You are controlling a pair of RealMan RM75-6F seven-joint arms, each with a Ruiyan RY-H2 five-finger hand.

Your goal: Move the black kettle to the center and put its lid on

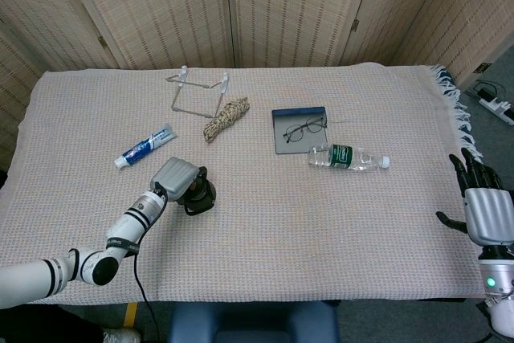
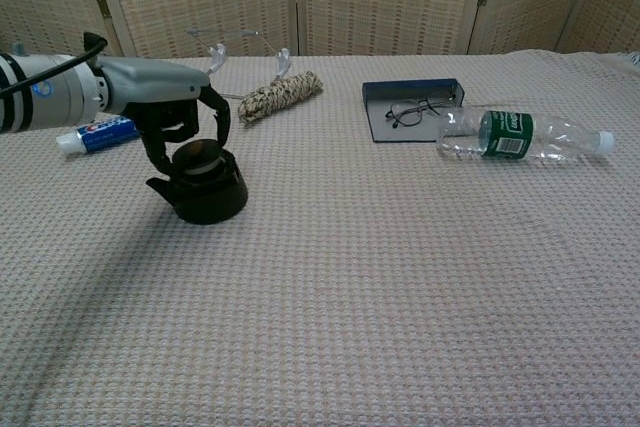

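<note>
Lid (image 2: 200, 155) placement under way: left hand (image 2: 180, 122) holds the lid right over the black kettle (image 2: 205, 192), left of table centre. Right hand (image 1: 484, 213) idle at the table edge, fingers spread. Next: seat lid squarely, release.

Robot's left hand over a small black kettle on a woven beige tablecloth.

Lower left of the frame: the grey left hand (image 1: 178, 177) covers the black kettle (image 1: 199, 197). Lower right edge: the right hand (image 1: 484, 208), fingers spread, holds nothing. Mid-frame: toothpaste tube (image 1: 145, 146), wire stand (image 1: 197, 92), rope bundle (image 1: 226, 117), eyeglasses (image 1: 304, 128) on a blue case (image 1: 298, 131), clear plastic bottle (image 1: 348, 157).
</note>
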